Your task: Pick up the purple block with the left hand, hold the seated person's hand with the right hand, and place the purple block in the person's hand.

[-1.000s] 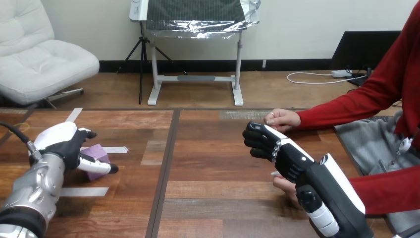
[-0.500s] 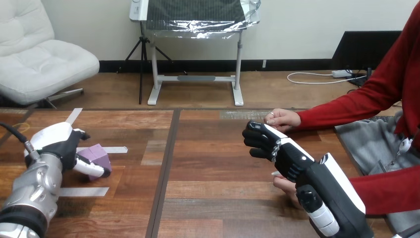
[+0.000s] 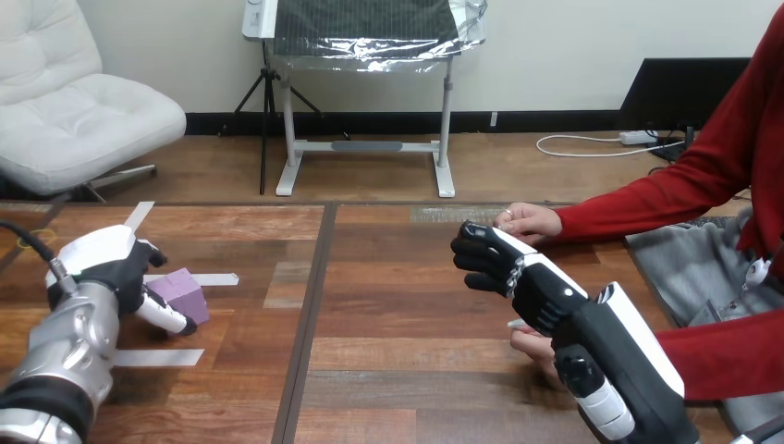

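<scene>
Colours: purple block (image 3: 188, 294); brown wood-grain table (image 3: 398, 361), white tape strips (image 3: 153, 357); left hand (image 3: 104, 263), right hand (image 3: 520, 276) black, white shells.

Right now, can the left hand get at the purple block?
Probably yes. The left hand is right beside the purple block on the wooden table, seemingly touching it, with nothing between them. The right hand is well off to the right, out of the way.

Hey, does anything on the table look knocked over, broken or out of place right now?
Nothing stands out. The purple block rests on the table by the left hand, undamaged, and nothing is spilled.
</scene>
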`<state>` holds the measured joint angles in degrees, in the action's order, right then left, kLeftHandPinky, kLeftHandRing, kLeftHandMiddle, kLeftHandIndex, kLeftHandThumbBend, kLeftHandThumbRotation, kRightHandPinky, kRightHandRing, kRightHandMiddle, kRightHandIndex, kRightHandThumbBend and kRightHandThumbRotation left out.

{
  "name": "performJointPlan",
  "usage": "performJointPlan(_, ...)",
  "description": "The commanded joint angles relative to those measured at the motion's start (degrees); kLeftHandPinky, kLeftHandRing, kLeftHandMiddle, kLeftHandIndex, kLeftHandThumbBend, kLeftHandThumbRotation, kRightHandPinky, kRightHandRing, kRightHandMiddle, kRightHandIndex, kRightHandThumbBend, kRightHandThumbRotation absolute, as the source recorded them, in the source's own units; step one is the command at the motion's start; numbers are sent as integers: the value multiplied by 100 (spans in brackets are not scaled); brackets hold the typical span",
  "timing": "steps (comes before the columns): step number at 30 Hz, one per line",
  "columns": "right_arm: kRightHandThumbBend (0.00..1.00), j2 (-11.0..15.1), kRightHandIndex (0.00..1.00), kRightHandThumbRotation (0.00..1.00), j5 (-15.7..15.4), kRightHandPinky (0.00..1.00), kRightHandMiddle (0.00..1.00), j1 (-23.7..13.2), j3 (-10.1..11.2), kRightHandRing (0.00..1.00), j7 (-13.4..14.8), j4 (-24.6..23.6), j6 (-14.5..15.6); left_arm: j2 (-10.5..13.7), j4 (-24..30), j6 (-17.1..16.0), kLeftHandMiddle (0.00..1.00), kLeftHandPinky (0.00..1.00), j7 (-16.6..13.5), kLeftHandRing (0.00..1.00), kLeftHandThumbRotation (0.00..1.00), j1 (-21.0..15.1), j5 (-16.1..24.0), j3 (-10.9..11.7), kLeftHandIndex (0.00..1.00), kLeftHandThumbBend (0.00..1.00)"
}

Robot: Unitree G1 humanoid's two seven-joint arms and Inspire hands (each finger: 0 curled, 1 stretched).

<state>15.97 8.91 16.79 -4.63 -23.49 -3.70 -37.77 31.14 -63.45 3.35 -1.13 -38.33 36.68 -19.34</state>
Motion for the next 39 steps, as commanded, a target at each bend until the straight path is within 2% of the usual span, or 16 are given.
performJointPlan(1,92,-30,89,100,43,85,88,-165,74,88,34,-278,-20,-21,27,102,80,66,-87,77,16,-571,28,-50,77,76)
performJointPlan(5,92,-34,89,100,46,85,88,-158,74,88,32,-288,-38,-62,21,209,78,62,-127,74,13,-591,-14,-21,75,74)
performJointPlan(6,92,-36,89,100,46,85,88,-155,74,88,35,-294,-33,-70,29,232,74,56,-138,69,11,-590,-30,-6,73,74)
performJointPlan(8,92,-41,89,100,47,85,88,-148,72,88,40,-308,-24,-87,48,279,71,53,-151,66,10,-592,-64,23,72,74)
performJointPlan(12,93,-43,89,100,46,85,88,-145,71,87,44,-328,-9,-109,53,338,61,40,-161,52,8,-604,-113,50,68,73)
performJointPlan(16,93,-43,89,100,43,85,88,-146,69,87,47,-342,1,-112,56,369,54,33,-153,44,5,-616,-130,34,64,72)
performJointPlan(31,93,-51,89,100,61,84,88,-148,68,87,39,-328,-28,-84,186,490,42,21,-100,31,10,-632,5,-129,64,72)
performJointPlan(39,93,-57,89,100,31,84,88,-150,74,87,54,-330,-38,-84,155,506,42,21,-56,31,14,-660,57,-173,64,72)
